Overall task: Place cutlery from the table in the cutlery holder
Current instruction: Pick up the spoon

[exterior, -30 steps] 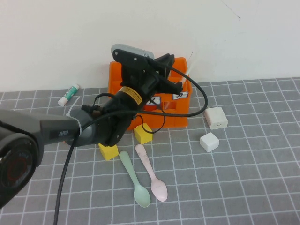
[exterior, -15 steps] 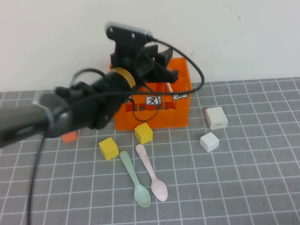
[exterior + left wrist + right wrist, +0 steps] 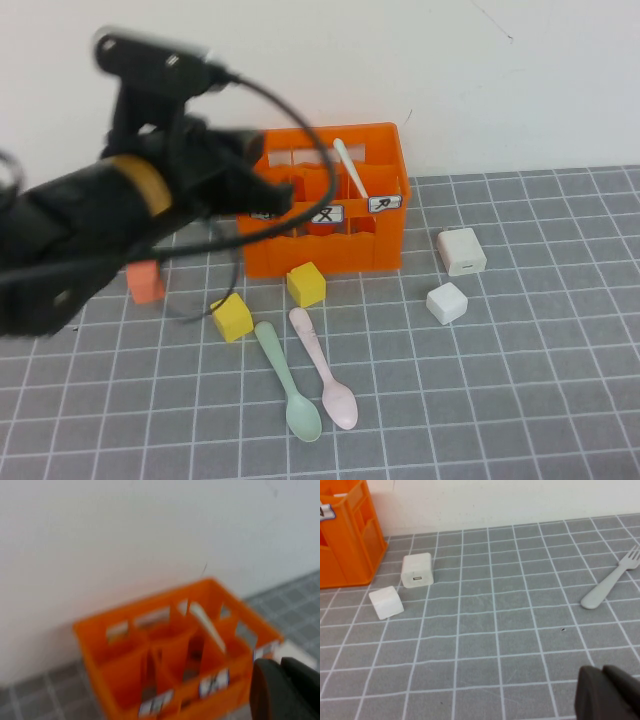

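The orange cutlery holder [image 3: 320, 240] stands at the back of the tiled table [image 3: 520, 380]. The cream-white knife [image 3: 350, 168] leans inside its right compartment, and shows in the left wrist view [image 3: 206, 627] with the holder [image 3: 170, 665]. The mint-green spoon [image 3: 288, 385] and pale pink spoon [image 3: 325, 370] lie side by side on the table in front of the holder. My left gripper [image 3: 272, 192] is raised over the holder's left end, shut and empty; it shows in the left wrist view [image 3: 282, 682]. My right gripper [image 3: 610, 692] is shut and empty, raised over bare tiles.
Two yellow cubes [image 3: 306, 284] [image 3: 232, 317] and a small orange cube [image 3: 146, 282] lie before the holder. A white charger [image 3: 461, 251] and a white cube [image 3: 447, 302] lie to its right. A pale grey fork [image 3: 610, 580] lies further right.
My left arm has lifted and swung left, away from the holder's right end. The knife now stands uncovered in the holder. The spoons have not moved.
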Action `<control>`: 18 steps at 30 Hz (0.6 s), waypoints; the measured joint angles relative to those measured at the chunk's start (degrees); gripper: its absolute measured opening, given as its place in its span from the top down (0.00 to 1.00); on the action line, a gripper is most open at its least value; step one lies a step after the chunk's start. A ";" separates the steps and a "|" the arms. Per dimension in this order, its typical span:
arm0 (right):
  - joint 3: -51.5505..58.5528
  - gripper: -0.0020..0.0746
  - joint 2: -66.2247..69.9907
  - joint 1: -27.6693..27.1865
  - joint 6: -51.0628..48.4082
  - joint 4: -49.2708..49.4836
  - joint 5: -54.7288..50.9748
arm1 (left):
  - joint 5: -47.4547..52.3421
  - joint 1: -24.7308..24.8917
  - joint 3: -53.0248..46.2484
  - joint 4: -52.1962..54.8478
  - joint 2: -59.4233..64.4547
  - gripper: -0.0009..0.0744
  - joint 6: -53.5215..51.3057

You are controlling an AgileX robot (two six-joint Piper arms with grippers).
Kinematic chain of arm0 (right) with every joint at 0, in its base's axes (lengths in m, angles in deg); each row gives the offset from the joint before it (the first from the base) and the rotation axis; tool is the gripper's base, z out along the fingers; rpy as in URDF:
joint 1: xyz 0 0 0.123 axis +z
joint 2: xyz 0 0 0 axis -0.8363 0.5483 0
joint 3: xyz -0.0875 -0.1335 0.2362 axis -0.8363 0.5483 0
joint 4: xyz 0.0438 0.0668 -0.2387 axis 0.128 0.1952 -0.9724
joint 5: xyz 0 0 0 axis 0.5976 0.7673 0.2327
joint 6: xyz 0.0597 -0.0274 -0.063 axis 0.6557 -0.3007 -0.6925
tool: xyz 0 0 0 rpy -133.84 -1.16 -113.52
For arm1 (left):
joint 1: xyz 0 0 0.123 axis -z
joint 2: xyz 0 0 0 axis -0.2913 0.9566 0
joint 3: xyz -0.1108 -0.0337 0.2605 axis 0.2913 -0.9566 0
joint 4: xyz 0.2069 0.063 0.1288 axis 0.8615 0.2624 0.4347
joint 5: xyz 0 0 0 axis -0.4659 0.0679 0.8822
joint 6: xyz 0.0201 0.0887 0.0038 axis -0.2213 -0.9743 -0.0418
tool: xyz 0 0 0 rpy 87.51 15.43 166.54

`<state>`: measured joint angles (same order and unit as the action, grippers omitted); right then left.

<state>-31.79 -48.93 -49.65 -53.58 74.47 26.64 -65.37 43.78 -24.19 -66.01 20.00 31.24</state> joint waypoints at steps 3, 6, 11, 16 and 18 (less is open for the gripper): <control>0.00 0.98 0.00 0.00 0.00 0.00 0.00 | 5.98 0.00 -3.42 0.00 -5.48 0.99 0.00; 0.00 0.98 0.00 0.00 0.00 0.00 0.00 | 9.50 0.00 -7.31 0.00 -11.08 0.99 0.00; 0.00 0.98 0.00 0.00 0.00 0.00 0.00 | 9.01 0.00 -16.43 0.83 -21.86 0.99 -0.08; 0.00 0.98 0.00 0.00 0.00 0.00 0.00 | 6.93 0.00 -25.97 0.88 -32.10 0.99 2.68; 0.00 0.98 0.00 0.00 0.00 0.00 0.00 | 9.32 0.00 -27.88 0.17 -34.67 0.99 6.40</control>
<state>-31.79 -48.93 -49.65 -53.58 74.47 26.64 -56.05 43.78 -52.07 -65.84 -14.67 37.63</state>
